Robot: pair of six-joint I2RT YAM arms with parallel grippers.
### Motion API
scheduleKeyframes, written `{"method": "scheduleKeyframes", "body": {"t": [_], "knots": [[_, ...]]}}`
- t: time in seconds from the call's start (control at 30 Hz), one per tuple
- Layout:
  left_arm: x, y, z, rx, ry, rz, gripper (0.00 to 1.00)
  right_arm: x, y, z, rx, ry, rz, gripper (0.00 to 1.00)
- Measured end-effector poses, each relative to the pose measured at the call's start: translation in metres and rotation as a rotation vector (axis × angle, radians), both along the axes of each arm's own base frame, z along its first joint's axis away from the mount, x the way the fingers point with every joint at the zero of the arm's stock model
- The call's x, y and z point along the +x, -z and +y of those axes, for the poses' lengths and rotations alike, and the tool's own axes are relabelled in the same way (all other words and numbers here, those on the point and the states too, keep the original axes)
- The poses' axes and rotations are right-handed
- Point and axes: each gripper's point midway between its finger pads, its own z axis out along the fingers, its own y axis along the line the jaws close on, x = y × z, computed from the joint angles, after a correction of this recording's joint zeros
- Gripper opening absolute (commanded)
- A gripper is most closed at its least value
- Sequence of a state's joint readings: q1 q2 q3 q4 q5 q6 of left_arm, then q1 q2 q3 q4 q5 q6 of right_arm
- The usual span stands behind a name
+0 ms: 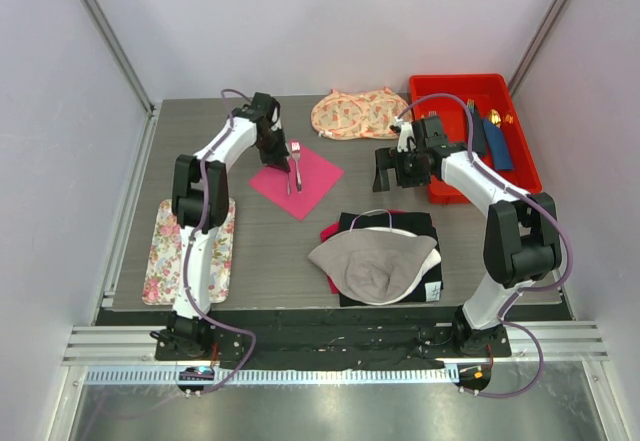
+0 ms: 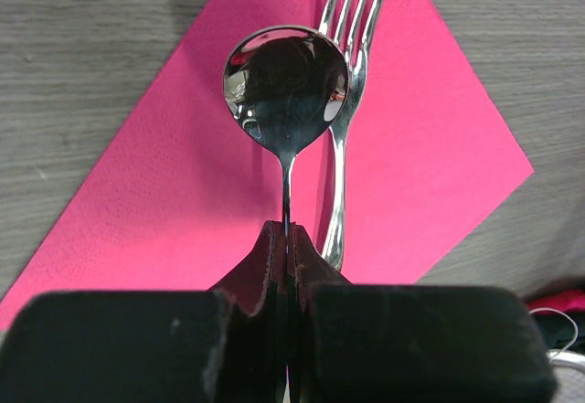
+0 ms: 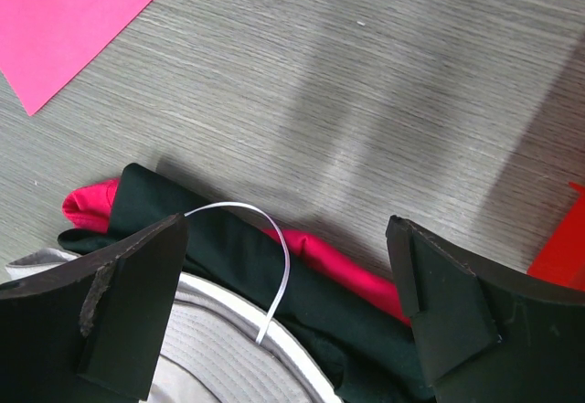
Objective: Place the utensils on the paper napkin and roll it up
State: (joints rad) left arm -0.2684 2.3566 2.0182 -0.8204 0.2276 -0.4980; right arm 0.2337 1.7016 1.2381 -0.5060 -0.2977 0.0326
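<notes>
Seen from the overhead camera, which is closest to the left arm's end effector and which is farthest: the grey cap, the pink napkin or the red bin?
1. pink paper napkin, directly beneath the left end effector, which grips a spoon.
2. grey cap, toward the front right.
3. red bin, far right at the back.

overhead view, 2 close wrist views, shared napkin (image 1: 318, 183)

- One bright pink square paper napkin (image 1: 305, 183)
- Two shiny silver metal utensils (image 1: 297, 161): one spoon (image 2: 286, 83), one fork (image 2: 352, 47)
- Two floral fabrics: rectangular mat (image 1: 190, 251), rounded cloth (image 1: 355, 113)
- One red plastic bin (image 1: 450, 86)
- One grey cap (image 1: 375, 266)
</notes>
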Motion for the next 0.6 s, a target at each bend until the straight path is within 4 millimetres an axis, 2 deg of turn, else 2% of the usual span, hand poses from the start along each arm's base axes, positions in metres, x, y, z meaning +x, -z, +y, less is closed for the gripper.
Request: {"method": "scheduleKeyframes", "body": {"t": [0.33,0.6], "knots": [[0.011,-0.002,-0.003,-0.007,0.000,-0.022,0.02,0.000,0.000,0.000,0.000,0.000,0.000,1.00],[0.017,0.007,-0.005,-0.007,-0.002,-0.017,0.04,0.000,0.000,0.000,0.000,0.000,0.001,1.00]]}}
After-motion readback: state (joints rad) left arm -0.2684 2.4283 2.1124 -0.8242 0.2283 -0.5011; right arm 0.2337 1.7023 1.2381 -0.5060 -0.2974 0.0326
